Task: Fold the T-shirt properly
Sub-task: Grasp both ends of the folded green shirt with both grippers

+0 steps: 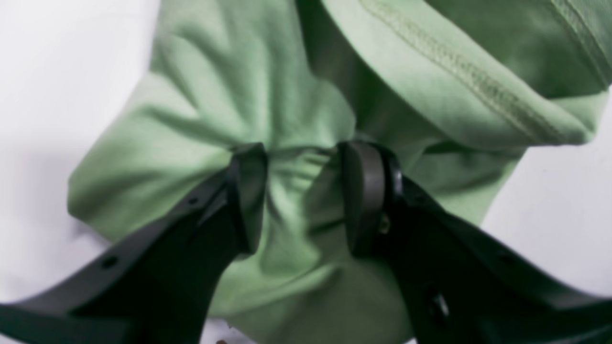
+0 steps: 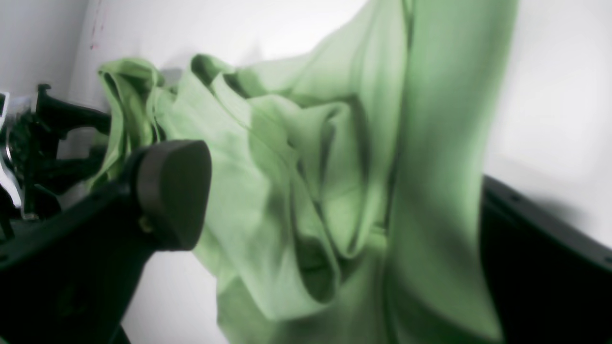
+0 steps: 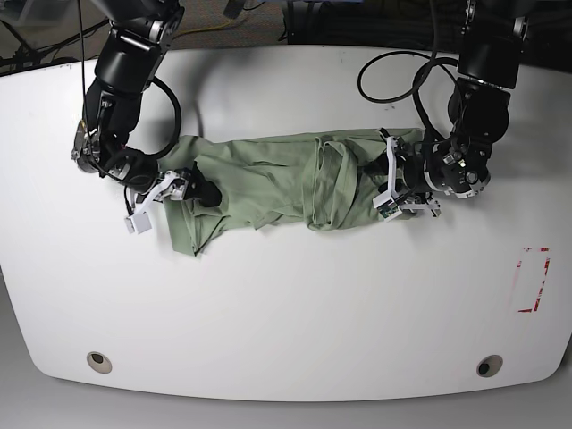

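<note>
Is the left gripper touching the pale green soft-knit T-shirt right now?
Touching. In the left wrist view, the left gripper has a bunched fold of the T-shirt pinched between both black fingers, with the cloth puckering at the pads.

So the desk (image 3: 295, 313) is a big white slab with rounded corners, pretty clean-looking overall. Near its front edge there are two small round holes, kind of like grommets, one toward the left (image 3: 99, 361) and one toward the right (image 3: 488, 365). Over on the right side there's a little rectangle outlined in red tape or marker (image 3: 533, 279), standing tall and narrow, well apart from everything else. Behind the far edge of the desk it's dark, with a tangle of cables (image 3: 241, 22) back there, including a yellowish one. Can't make out much more in that shadowy bit at the back.
</note>
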Tool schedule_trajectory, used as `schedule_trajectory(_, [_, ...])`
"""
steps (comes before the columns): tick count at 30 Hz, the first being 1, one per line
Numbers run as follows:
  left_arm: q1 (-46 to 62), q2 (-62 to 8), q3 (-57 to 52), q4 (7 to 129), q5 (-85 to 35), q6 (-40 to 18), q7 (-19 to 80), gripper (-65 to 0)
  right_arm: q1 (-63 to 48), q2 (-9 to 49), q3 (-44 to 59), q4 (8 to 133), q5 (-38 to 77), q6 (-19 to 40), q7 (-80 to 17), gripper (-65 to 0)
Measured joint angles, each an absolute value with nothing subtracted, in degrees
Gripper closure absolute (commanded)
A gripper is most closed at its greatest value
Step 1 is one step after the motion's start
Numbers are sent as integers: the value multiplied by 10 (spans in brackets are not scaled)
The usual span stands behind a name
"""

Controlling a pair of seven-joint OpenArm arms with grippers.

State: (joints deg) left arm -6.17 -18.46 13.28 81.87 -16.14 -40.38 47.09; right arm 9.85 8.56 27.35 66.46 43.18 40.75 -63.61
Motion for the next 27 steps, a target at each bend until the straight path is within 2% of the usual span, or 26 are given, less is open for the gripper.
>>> schedule_trajectory(4, [-62, -185, 133, 819, -160, -404, 471, -243, 98, 77, 265, 675, 426, 407, -636, -615])
schedule_trajectory(7, [-62, -184, 133, 819, -160, -404, 470, -243, 98, 74, 263, 675, 424, 407, -628, -531])
schedule_trajectory(12, [-62, -184, 133, 819, -160, -404, 471, -243, 93, 75, 262, 669, 405, 402, -591, -243])
schedule_trajectory(13, [-62, -184, 133, 819, -160, -404, 471, -243, 92, 74, 262, 668, 402, 398, -586, -152])
schedule_trajectory(15, [-62, -184, 133, 819, -160, -404, 471, -243, 88, 75, 252, 666, 393, 398, -571, -36])
schedule_trajectory(16, [-62, -184, 133, 819, -160, -404, 471, -243, 87, 76, 242, 666, 392, 394, -560, 0])
schedule_trajectory(21, [-67, -187, 156, 820, -157, -403, 472, -243, 86, 79, 213, 676, 392, 360, -538, 0])
schedule_trajectory(27, [-54, -184, 163, 883, -135, -399, 505, -243, 59, 86, 213, 766, 390, 330, -545, 0])
